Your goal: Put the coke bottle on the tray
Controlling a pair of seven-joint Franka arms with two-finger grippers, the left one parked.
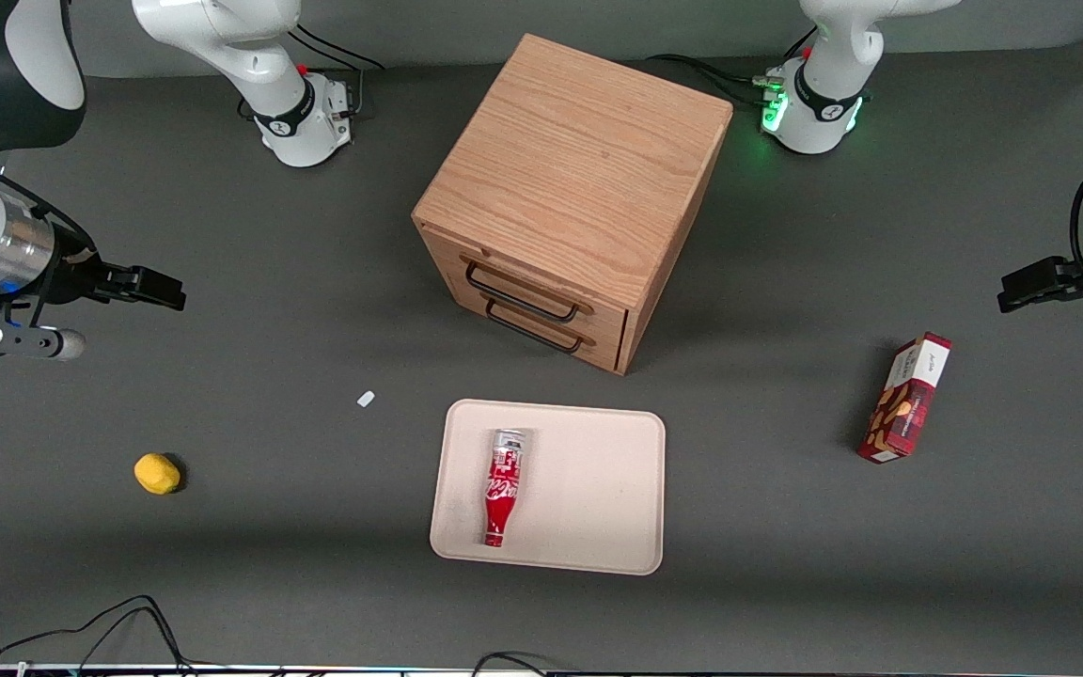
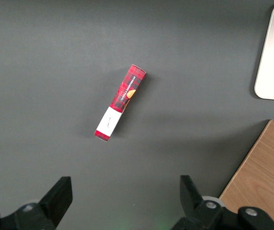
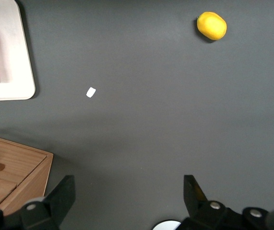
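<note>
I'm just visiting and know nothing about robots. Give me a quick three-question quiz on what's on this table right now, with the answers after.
1. True or false: the coke bottle stands upright on the tray.
2. Which thing lies toward the parked arm's end of the table: A) the lemon, B) the red snack box, C) the small white scrap?
3. Fill in: the right arm's tool hangs above bare table with its fingers ____, holding nothing.

Key
1. False: it lies on its side on the tray, cap toward the front camera.
2. B.
3. Open, as the right wrist view shows; it is away from the tray, toward the working arm's end.
</note>
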